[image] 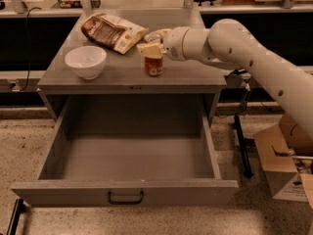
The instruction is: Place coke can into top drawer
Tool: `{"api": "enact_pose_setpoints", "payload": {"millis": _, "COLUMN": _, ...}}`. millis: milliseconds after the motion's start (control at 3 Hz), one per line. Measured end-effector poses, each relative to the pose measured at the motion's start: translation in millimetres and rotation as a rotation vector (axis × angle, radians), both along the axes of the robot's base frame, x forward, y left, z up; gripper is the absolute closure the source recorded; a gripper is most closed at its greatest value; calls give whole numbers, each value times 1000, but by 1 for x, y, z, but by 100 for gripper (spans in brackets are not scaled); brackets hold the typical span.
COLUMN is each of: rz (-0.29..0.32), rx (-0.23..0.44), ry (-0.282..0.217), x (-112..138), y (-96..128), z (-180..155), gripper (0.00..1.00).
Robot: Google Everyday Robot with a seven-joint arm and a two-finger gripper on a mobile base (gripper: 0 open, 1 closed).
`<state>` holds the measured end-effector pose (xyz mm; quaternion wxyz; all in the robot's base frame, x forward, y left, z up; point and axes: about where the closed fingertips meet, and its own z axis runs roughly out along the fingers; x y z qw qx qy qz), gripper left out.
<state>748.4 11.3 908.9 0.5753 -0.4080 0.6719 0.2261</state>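
Note:
The coke can (153,67) stands upright on the grey cabinet top (186,75), right of centre. My gripper (150,49) reaches in from the right on the white arm (234,45) and sits right on the can's upper part, partly hiding it. The top drawer (124,192) is pulled wide open below the cabinet top. Its inside shows nothing in it, and its dark handle (125,198) is at the front centre.
A white bowl (85,61) sits on the left of the cabinet top. A brown snack bag (112,32) lies behind the can. A cardboard box (283,165) stands on the floor to the right, near a dark stand leg (242,141).

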Motion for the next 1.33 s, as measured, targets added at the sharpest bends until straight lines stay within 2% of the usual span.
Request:
{"api": "enact_pose_setpoints", "payload": {"millis": 333, "rz": 61, "rx": 1, "ry": -36, "x": -5, "y": 13, "z": 13, "gripper": 100}}
{"api": "enact_pose_setpoints", "payload": {"millis": 667, "rz": 158, "rx": 24, "ry": -84, "x": -19, "y": 29, "z": 40, "gripper": 100}}
{"api": "enact_pose_setpoints", "payload": {"millis": 1000, "rz": 198, "rx": 45, "ry": -53, "x": -31, "y": 22, "z": 38, "gripper": 100}}
{"api": "enact_pose_setpoints", "payload": {"millis": 1333, "rz": 208, "rx": 55, "ry": 8, "x": -52, "y": -1, "z": 19, "gripper": 100}}
